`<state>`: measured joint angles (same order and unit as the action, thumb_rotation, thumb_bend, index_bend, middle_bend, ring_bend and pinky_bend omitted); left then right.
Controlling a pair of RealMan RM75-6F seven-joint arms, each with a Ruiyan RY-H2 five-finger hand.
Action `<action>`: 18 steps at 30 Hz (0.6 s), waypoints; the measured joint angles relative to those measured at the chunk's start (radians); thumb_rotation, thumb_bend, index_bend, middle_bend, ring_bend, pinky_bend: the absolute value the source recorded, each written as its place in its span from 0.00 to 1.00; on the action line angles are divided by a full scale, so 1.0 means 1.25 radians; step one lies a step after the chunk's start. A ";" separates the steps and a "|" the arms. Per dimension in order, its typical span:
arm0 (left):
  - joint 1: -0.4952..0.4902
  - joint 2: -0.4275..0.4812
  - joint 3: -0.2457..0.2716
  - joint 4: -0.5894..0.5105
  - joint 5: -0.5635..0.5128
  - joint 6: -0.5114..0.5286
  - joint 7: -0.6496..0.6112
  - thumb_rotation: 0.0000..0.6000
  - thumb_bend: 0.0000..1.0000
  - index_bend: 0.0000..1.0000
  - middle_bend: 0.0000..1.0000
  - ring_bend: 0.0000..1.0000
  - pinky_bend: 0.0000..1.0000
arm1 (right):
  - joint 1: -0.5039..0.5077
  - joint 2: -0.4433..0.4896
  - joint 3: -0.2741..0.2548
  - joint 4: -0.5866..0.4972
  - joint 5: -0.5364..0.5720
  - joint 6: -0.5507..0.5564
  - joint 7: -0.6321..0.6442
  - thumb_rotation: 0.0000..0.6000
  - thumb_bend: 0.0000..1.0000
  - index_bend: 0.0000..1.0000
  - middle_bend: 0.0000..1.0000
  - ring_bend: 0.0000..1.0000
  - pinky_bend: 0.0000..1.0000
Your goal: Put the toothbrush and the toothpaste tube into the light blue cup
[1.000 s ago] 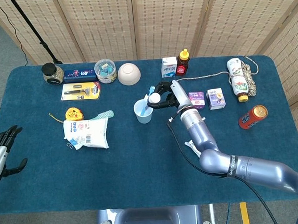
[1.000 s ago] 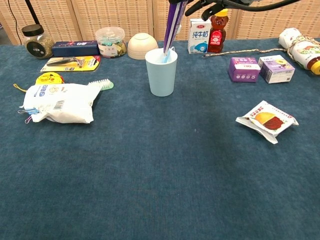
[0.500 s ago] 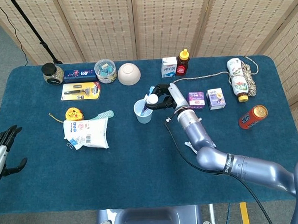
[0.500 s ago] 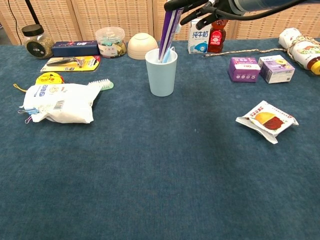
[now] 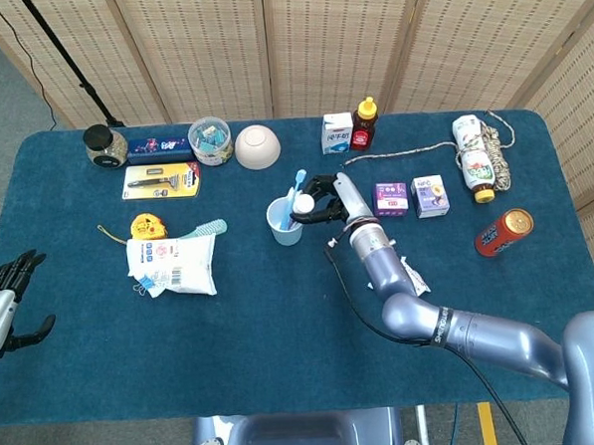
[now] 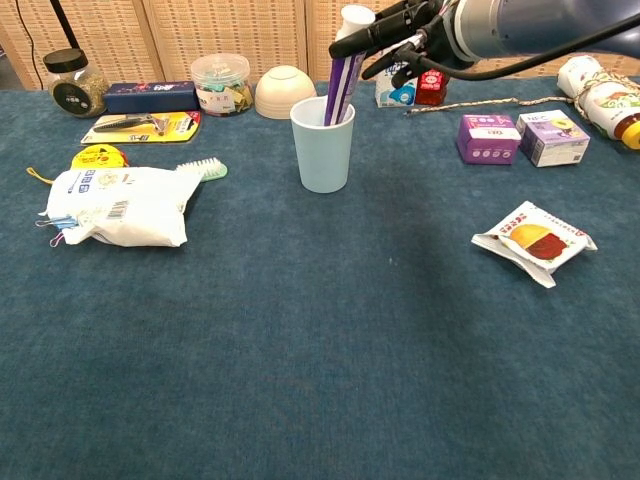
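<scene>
Inside light blue cup (image 6: 323,146), toothpaste tube (image 6: 343,60) now lower.

The milk carton (image 6: 394,88) at the far middle bears blue Chinese characters, seemingly "纯牛奶"; print on the other packages is too small to read.

The right hand (image 6: 405,35) pinches the toothpaste tube (image 6: 343,60) (fingers extended leftward); the left hand (image 5: 4,298) hangs with fingers spread.

Wide open cloth in front of the light blue cup (image 6: 323,145); behind it the bowl (image 6: 285,91) and milk carton (image 6: 393,90) crowd things.
</scene>
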<state>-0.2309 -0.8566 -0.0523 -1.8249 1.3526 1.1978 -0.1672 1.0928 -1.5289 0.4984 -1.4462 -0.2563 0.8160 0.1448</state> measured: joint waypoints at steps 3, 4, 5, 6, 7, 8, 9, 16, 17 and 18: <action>0.000 0.001 -0.001 0.001 -0.001 0.000 -0.003 1.00 0.34 0.00 0.00 0.00 0.00 | 0.000 -0.010 -0.001 0.012 -0.001 -0.001 -0.010 1.00 0.50 0.69 0.50 0.44 0.70; 0.000 0.001 -0.001 0.001 -0.002 -0.001 -0.003 1.00 0.34 0.00 0.00 0.00 0.00 | 0.000 -0.014 -0.001 0.017 -0.002 -0.001 -0.014 1.00 0.50 0.69 0.50 0.44 0.70; -0.001 0.001 -0.001 0.001 -0.002 -0.002 -0.004 1.00 0.34 0.00 0.00 0.00 0.00 | 0.000 -0.018 -0.001 0.022 -0.002 0.001 -0.016 1.00 0.50 0.69 0.50 0.43 0.70; -0.001 0.001 -0.001 0.001 -0.002 -0.003 -0.004 1.00 0.34 0.00 0.00 0.00 0.00 | 0.000 -0.022 -0.001 0.026 -0.002 0.002 -0.017 1.00 0.50 0.69 0.50 0.43 0.70; -0.001 0.002 -0.001 0.001 -0.003 -0.004 -0.004 1.00 0.34 0.00 0.00 0.00 0.00 | 0.000 -0.028 0.000 0.032 -0.003 0.005 -0.020 1.00 0.50 0.69 0.50 0.43 0.70; -0.001 0.002 -0.001 0.001 -0.004 -0.004 -0.004 1.00 0.34 0.00 0.00 0.00 0.00 | 0.001 -0.032 -0.001 0.037 -0.004 0.009 -0.023 1.00 0.50 0.69 0.50 0.42 0.70; -0.001 0.002 -0.001 0.001 -0.005 -0.004 -0.003 1.00 0.34 0.00 0.00 0.00 0.00 | 0.001 -0.037 -0.001 0.042 -0.006 0.013 -0.028 1.00 0.50 0.68 0.50 0.42 0.70; -0.002 0.004 -0.002 -0.001 -0.010 -0.008 -0.003 1.00 0.34 0.00 0.00 0.00 0.00 | -0.003 -0.068 0.001 0.069 -0.022 0.025 -0.050 1.00 0.50 0.66 0.48 0.40 0.69; -0.002 0.004 -0.002 -0.001 -0.009 -0.009 -0.004 1.00 0.34 0.00 0.00 0.00 0.00 | -0.005 -0.069 0.003 0.068 -0.025 0.025 -0.050 1.00 0.50 0.66 0.47 0.39 0.69; -0.002 0.004 -0.001 -0.001 -0.009 -0.009 -0.005 1.00 0.34 0.00 0.00 0.00 0.00 | -0.007 -0.070 0.005 0.067 -0.028 0.025 -0.050 1.00 0.50 0.65 0.47 0.39 0.68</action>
<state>-0.2337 -0.8511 -0.0541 -1.8257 1.3419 1.1865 -0.1728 1.0845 -1.6158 0.5043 -1.3622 -0.2916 0.8472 0.0827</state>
